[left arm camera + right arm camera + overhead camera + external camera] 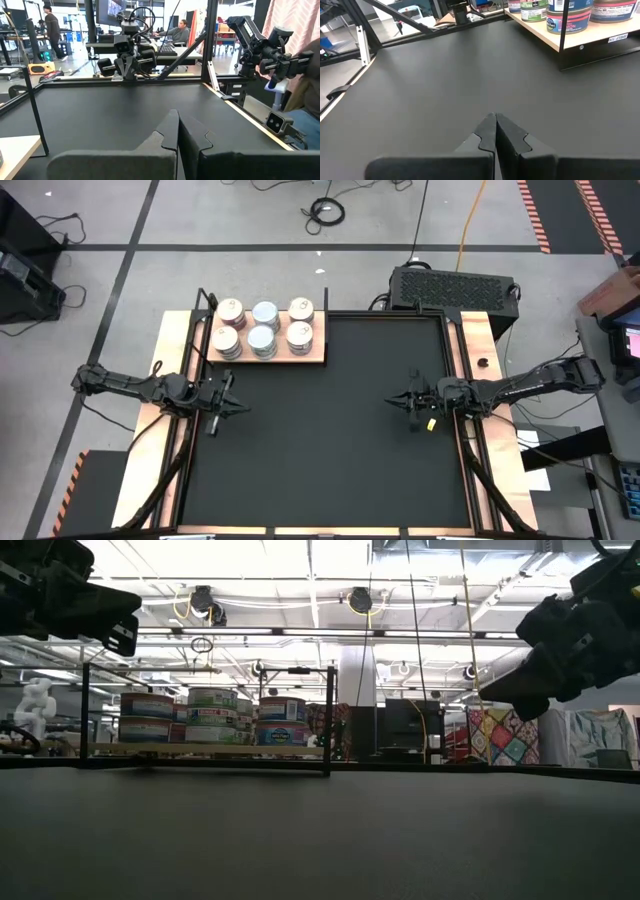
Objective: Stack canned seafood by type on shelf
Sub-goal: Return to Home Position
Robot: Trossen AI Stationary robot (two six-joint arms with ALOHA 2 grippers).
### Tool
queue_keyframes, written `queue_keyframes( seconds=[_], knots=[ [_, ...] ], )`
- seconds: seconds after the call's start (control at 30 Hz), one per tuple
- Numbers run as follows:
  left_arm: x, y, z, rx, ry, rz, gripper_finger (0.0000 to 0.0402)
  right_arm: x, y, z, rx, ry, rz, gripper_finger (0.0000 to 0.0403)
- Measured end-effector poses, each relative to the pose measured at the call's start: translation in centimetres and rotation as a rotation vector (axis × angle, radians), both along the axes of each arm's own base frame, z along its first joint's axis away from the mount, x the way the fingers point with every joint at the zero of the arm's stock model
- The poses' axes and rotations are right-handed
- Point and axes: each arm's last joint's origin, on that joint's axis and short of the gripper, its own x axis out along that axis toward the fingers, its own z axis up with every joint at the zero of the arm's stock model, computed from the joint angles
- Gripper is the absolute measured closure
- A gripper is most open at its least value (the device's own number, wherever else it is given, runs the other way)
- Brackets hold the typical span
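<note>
A: Starting from the left gripper point(238, 408): clamped on anything?
B: No. Fingers pressed together, empty, hanging over the black mat point(320, 450) near its left edge, pointing inward.
A: And the right gripper point(393, 402)?
B: Likewise closed tip to tip, gripping nothing, held above the mat's right side, facing the left one, well apart from it.
A: Farther out, the tins point(263, 340)?
B: Piled in six stacks, two rows of three, all on the shelf point(320, 352). From table height, green labels in the middle, blue with red or pink on either side.
A: And the shelf itself?
B: Lying at the mat's far left corner, nearer the left gripper, touching neither.
</note>
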Motion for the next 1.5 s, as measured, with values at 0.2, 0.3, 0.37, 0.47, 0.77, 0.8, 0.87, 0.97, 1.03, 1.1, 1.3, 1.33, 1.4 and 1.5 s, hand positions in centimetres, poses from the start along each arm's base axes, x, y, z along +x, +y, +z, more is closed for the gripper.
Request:
queue_keyframes(
  seconds=[0.2,0.3,0.37,0.47,0.77,0.8,0.87,0.97,1.03,1.1,1.3,1.33,1.4,1.5],
  knots=[
    [0.0,0.0,0.0,0.000,0.000,0.000,0.0398,0.0,0.0,0.0,0.000,0.000,0.000,0.0403],
    [0.0,0.0,0.0,0.000,0.001,0.000,0.0398,0.0,0.0,0.0,0.000,0.000,0.000,0.0403],
    [0.0,0.0,0.0,0.000,0.001,0.000,0.0398,0.0,0.0,0.0,0.000,0.000,0.000,0.0403],
    [0.0,0.0,0.0,0.000,0.001,0.000,0.0398,0.0,0.0,0.0,0.000,0.000,-0.001,0.0403],
    [0.0,0.0,0.0,0.000,0.001,-0.001,0.0398,-0.5,0.0,0.3,-0.161,0.000,0.044,0.0403],
    [0.0,0.0,0.0,0.000,0.001,-0.001,0.0398,-0.7,0.0,0.4,-0.183,-0.005,0.050,0.0403],
    [0.0,0.0,0.0,0.000,0.001,-0.001,0.0398,-0.9,0.0,1.0,-0.225,-0.048,0.057,0.0403],
    [0.0,0.0,0.0,0.000,0.001,-0.001,0.0398,-1.3,0.0,1.9,-0.261,-0.135,0.062,0.0403],
    [0.0,0.0,0.0,0.000,0.001,-0.001,0.0398,-1.7,0.0,2.4,-0.264,-0.183,0.057,0.0403],
    [0.0,0.0,0.0,0.000,0.001,-0.001,0.0398,-1.9,0.0,2.6,-0.260,-0.205,0.053,0.0403],
    [0.0,0.0,0.0,0.000,0.001,-0.001,0.0398,-2.1,0.0,2.2,-0.253,-0.158,0.055,0.0403],
    [0.0,0.0,0.0,0.000,0.001,-0.001,0.0398,-2.1,0.0,2.2,-0.251,-0.157,0.054,0.0403],
    [0.0,0.0,0.0,0.000,0.001,-0.001,0.0398,-2.1,0.0,2.2,-0.250,-0.160,0.054,0.0403],
    [0.0,0.0,0.0,0.000,0.001,-0.001,0.0398,-2.1,0.0,2.2,-0.250,-0.159,0.054,0.0403]
  ],
)
